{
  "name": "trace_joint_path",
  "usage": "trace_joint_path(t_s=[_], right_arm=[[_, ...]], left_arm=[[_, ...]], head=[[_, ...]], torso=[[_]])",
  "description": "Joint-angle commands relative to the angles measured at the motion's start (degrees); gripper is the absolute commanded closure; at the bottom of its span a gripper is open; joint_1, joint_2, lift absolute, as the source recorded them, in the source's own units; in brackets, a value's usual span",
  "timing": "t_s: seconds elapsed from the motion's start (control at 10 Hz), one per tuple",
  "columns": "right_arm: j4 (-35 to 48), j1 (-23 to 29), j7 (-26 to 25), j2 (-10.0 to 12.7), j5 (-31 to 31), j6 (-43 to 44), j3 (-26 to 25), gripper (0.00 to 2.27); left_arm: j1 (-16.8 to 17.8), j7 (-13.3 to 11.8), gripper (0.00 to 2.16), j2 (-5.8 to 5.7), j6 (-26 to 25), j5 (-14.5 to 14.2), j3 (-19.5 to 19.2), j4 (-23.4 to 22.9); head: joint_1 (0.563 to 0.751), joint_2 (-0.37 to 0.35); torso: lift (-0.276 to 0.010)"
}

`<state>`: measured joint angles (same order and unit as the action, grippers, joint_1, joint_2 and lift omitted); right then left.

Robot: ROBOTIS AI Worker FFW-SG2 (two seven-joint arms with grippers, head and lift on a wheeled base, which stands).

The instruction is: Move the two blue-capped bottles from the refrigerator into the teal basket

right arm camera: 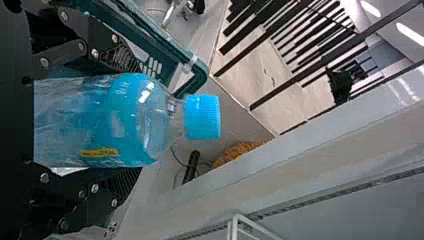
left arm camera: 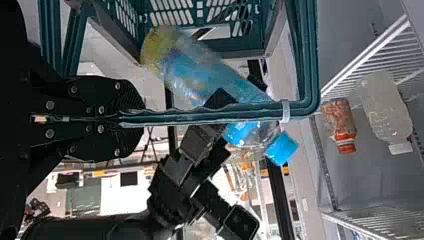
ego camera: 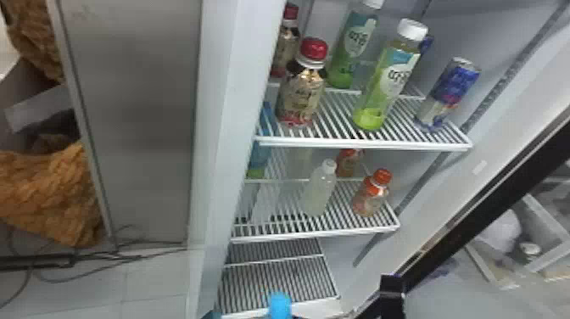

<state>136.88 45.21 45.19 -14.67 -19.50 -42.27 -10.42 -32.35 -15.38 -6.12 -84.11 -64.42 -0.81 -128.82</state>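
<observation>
Bottle [right arm camera: 100,120]: right gripper [right arm camera: 127,120] is clasping it, long axis running along the fingers [right arm camera: 125,184], cap [ego camera: 280,305] pointing outward at the head view's bottom centre, basket [left arm camera: 310,65] sitting near, left gripper [left arm camera: 136,118] holding it.

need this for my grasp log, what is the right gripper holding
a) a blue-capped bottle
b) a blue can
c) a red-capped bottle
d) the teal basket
a, since the right gripper has its black fingers on opposite sides of a blue-capped bottle.
</observation>
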Motion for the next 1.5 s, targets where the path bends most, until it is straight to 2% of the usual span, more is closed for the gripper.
trace_joint_path(t_s=[0.0,0.4,0.7,1.0,1.4], right_arm=[[-1.5,-0.6,0.3,0.2,-0.2,1.4,0.2,0.45],[-1.4,-0.6,1.3,0.5,0.3,7.8,0.0,0.43],[-2.0,-1.8,0.7,3.6,2.1,13.0,-3.0,0.43],[-6.2,-4.4,-2.2,5.3,2.4,20.2,-4.1,0.44],[-12.5,-8.9,-4.7,4.8,5.0,26.8,-4.3,0.45]], left_arm=[[-0.1,0.0,1.17,0.05,0.0,0.0,-0.1,0.1],[-0.1,0.0,1.17,0.05,0.0,-0.1,-0.2,0.1],[-0.3,0.0,1.17,0.14,0.0,-0.2,-0.2,0.1],[-0.3,-0.1,1.17,0.23,0.0,-0.4,-0.2,0.1],[-0.7,-0.2,1.17,0.32,0.0,-0.1,-0.8,0.1]], head=[[0.695,-0.350],[0.695,-0.350],[0.695,-0.350],[0.695,-0.350],[0.695,-0.350]], torso=[[-0.168],[-0.168],[-0.168],[-0.168],[-0.168]])
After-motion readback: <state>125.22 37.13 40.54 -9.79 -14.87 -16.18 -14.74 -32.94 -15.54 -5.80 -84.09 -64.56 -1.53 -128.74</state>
